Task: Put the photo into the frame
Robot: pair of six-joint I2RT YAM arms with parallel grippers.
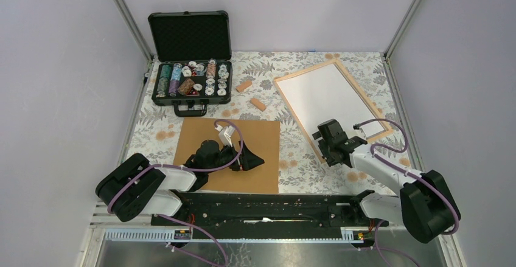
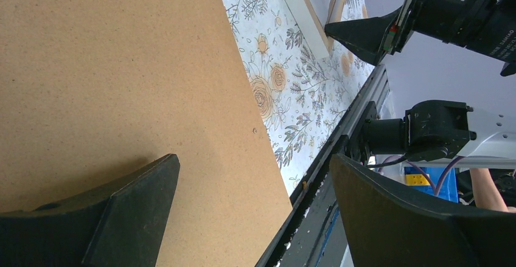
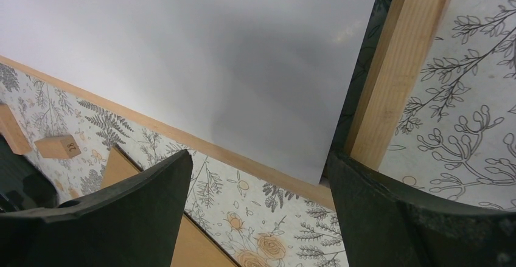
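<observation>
I see one photo (image 1: 331,93), and it lies white side up inside the one frame (image 1: 304,70) at the far right of the table. I think it faces down so the back can be covered next. A thin dark gap shows along one wooden strip, so it may not sit quite snug. My right gripper (image 3: 258,169) hovers over the frame's near corner, fingers apart, holding nothing. My left gripper (image 2: 252,169) hangs over the one brown backing board (image 1: 261,139), fingers wide apart too, maybe ready to pick it up. Two small wooden blocks (image 1: 244,86) lie beside one open case (image 1: 191,36).
</observation>
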